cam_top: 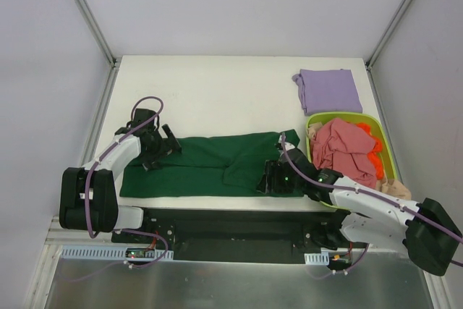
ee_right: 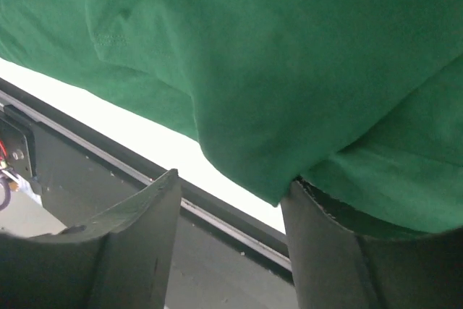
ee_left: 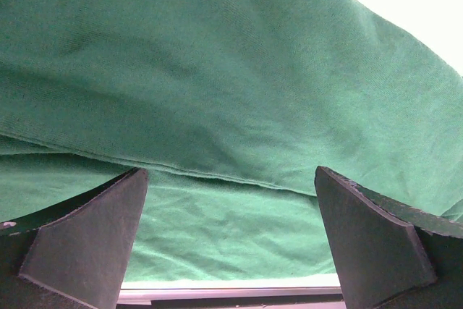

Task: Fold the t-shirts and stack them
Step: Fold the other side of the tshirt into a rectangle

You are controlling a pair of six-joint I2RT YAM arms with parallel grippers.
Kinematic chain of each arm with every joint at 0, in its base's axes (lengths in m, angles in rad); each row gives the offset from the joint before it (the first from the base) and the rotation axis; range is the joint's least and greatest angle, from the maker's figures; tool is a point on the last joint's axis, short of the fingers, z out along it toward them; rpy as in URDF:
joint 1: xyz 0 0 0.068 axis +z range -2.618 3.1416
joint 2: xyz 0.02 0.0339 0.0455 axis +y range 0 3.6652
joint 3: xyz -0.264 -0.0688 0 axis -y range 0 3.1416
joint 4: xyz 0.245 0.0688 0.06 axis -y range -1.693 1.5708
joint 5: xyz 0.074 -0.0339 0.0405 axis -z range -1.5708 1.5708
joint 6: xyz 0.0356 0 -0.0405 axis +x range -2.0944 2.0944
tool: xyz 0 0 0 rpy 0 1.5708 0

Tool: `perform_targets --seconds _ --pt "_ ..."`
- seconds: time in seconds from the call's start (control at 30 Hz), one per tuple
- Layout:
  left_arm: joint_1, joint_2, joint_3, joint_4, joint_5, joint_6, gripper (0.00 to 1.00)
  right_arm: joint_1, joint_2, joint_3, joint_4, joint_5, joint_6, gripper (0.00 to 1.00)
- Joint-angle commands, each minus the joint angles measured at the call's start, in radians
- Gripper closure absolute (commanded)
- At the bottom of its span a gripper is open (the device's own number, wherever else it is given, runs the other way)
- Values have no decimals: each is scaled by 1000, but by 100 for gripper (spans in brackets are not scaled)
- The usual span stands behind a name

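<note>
I'm mid-fold on the green shirt (cam_top: 210, 164), stretched along the table's (cam_top: 217, 92) near edge, with my left gripper (ee_left: 230, 179) and right gripper (ee_right: 231, 186) at its ends, the left wide open, the right half open, both pinching nothing, so next I reckon I clamp the edge and flip it over.

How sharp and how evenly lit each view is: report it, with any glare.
Top external: soft, even light, the white table bright, the dark green t-shirt nearly flat in tone. Left wrist: the shirt's knit texture visible, table at top right blown out. Right wrist: cloth softer, the table strip glaring white.
</note>
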Motion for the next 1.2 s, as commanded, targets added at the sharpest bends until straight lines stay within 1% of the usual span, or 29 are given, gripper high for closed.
perform_targets --seconds 0.0,0.03,0.13,0.17,0.2,0.23,0.3,0.37,0.4,0.5,0.53,0.57,0.63,0.67,0.7,0.73,0.77,0.8,0.87,0.97,1.03,1.1,1.17 --pt "13 8 18 1 13 18 1 -7 -5 84 -131 17 25 51" --pt "13 8 19 1 15 19 1 -5 0 91 -159 29 25 58" --pt "13 8 19 3 14 21 1 -10 7 114 -225 55 22 69" --pt "13 10 21 1 15 21 1 -13 11 122 -245 67 25 71" --pt "13 8 18 0 14 21 1 -14 15 127 -265 67 31 74" --pt "13 10 19 1 15 21 1 -17 21 136 -291 101 38 76" --pt "13 8 19 1 12 22 1 -19 38 151 -360 110 60 77" --pt "13 10 21 0 10 22 1 -19 56 164 -421 129 75 71" --pt "13 10 21 0 10 22 1 -17 61 168 -443 148 75 65" --pt "13 16 24 1 10 22 1 -19 70 176 -465 214 69 58" --pt "13 19 24 1 15 24 1 -19 73 182 -466 225 62 51" --pt "13 20 26 1 17 27 1 -17 75 196 -483 231 46 42" --pt "13 19 26 0 23 29 1 -17 72 237 -500 233 -6 32" --pt "13 17 26 1 27 29 1 -17 63 254 -495 218 -41 24" --pt "13 16 27 1 29 30 1 -17 49 266 -480 195 -56 18" --pt "13 14 30 1 36 32 1 -17 37 269 -450 161 -89 8" --pt "13 13 32 1 40 33 1 -17 23 273 -419 121 -109 1" --pt "13 11 32 0 41 35 1 -16 14 274 -370 50 -124 4" --pt "13 8 35 0 49 35 1 -16 11 268 -279 -72 -138 4" --pt "13 14 41 1 58 35 1 -14 46 254 -137 -242 -106 4" --pt "13 22 44 1 58 33 1 -1 95 239 -25 -276 -58 4" --pt "13 31 47 1 67 33 1 3 156 242 3 -281 -35 4" --pt "13 42 49 3 61 29 1 1 202 239 14 -247 -21 4"
